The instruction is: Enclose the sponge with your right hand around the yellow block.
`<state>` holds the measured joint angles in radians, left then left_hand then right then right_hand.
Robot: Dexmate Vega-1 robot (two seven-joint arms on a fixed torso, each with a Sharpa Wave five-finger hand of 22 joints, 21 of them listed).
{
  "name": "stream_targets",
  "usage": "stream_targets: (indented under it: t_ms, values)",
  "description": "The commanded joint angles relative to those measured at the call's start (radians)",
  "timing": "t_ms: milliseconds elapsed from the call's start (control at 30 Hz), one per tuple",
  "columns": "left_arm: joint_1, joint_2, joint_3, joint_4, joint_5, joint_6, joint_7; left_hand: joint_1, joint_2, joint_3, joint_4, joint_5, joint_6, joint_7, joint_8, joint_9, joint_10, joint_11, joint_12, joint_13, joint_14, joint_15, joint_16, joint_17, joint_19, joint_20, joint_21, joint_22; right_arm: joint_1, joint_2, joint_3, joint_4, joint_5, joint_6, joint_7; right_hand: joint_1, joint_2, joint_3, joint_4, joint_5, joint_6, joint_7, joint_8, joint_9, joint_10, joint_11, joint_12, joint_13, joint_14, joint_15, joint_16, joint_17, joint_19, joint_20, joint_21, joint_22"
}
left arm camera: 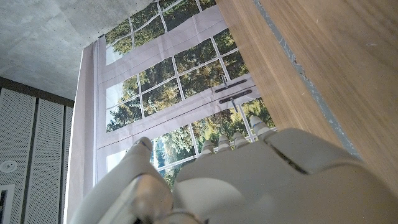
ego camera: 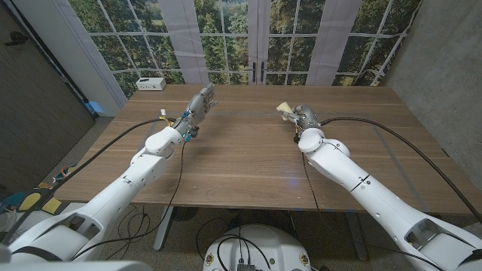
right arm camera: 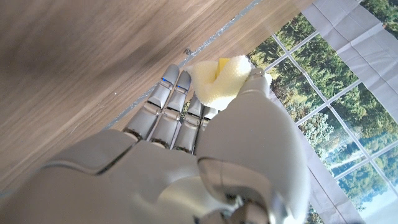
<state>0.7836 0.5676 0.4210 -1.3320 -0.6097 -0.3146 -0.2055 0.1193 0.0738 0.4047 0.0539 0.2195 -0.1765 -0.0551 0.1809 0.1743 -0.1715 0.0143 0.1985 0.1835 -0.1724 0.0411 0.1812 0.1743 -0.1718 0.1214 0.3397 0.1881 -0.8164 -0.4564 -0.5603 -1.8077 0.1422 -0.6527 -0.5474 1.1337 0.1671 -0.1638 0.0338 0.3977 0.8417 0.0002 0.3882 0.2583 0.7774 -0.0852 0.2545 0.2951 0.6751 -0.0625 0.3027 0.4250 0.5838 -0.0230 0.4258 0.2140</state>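
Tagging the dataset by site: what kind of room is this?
Likely an indoor lab or office-style test room, not a home. A bare wooden table stands before a cloth backdrop printed with tall paned windows and trees, with grey concrete-like walls and cables trailing over the tabletop. A small white box sits at its far corner.

Head cam: high, looks down over counter (ego camera: 248,150) twd printed window backdrop. Wrist cams: close behind each robot hand, share counter + backdrop.
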Motion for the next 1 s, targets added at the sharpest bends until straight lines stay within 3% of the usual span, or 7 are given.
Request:
stream_targets:
  t_ms: [33,267,1000]
  values:
    - [0.033,0.020,-0.012,-0.040,-0.004,0.001,0.016,0.005,0.007,-0.006,0.000,0.000,-0.072,-0.003,0.003,0.002,-0.170,0.003,0.005,0.003,-0.168,0.006,0.002,0.002,0.000,0.007,-0.005,0.005,-0.027,-0.030,0.052,0.004,0.113,0.127,0.046,0.024,0.018,0.003,0.010,-0.001,0.300,0.026,0.064,0.056,0.000,0.001,-0.003,0.007,0.007,-0.113,-0.004,0.005,-0.008,-0.004,0.004,0.000]
    - [0.034,0.024,-0.013,-0.033,-0.004,0.001,0.013,0.005,0.008,-0.006,-0.001,0.000,-0.071,-0.005,0.003,0.002,-0.168,0.002,0.006,0.003,-0.164,0.011,0.004,0.002,0.000,0.008,-0.006,0.005,-0.037,-0.053,0.070,0.025,0.165,0.224,0.091,0.028,0.019,0.008,0.016,-0.004,0.298,0.024,0.069,0.057,-0.009,0.006,-0.009,0.010,0.005,-0.113,-0.006,0.008,-0.004,-0.001,0.009,0.000]
    - [0.043,0.039,-0.027,-0.038,0.000,-0.004,0.028,0.006,0.008,-0.008,-0.001,-0.001,-0.071,-0.006,0.003,0.002,-0.166,0.000,0.006,0.003,-0.160,0.015,0.004,0.002,0.001,0.013,-0.010,0.005,-0.067,-0.040,0.138,0.057,0.293,0.356,0.070,0.041,0.017,0.025,0.033,-0.016,0.298,0.032,0.079,0.046,0.001,0.010,-0.011,0.018,0.020,-0.111,-0.004,0.018,0.000,0.002,0.023,-0.001]
